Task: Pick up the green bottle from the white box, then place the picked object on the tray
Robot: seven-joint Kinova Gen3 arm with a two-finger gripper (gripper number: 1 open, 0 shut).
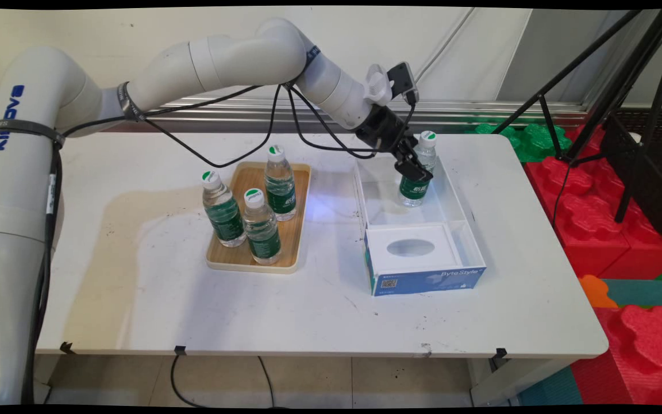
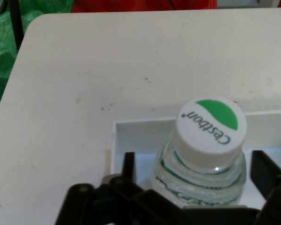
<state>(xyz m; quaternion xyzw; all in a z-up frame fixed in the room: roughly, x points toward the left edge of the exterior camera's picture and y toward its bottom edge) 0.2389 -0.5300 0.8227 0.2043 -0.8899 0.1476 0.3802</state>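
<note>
My gripper (image 1: 414, 171) is lowered into the far end of an open white box (image 1: 458, 198) with a blue front. It straddles a clear water bottle (image 1: 416, 194) with a green label and a white-and-green cap, which stands upright in the box. In the hand view the bottle (image 2: 203, 140) sits between the fingers of the gripper (image 2: 194, 161). A gap shows on each side, so the gripper is open. The box's far rim (image 2: 140, 125) lies just beyond the bottle. The near part of the box holds a white insert (image 1: 411, 247) with an oval hole.
To the left of the box a wooden tray (image 1: 301, 230) carries three more upright bottles (image 1: 223, 213) (image 1: 262, 229) (image 1: 280, 185). Red and green foam blocks (image 1: 595, 201) and a black tripod (image 1: 595, 86) stand beyond the table's right edge.
</note>
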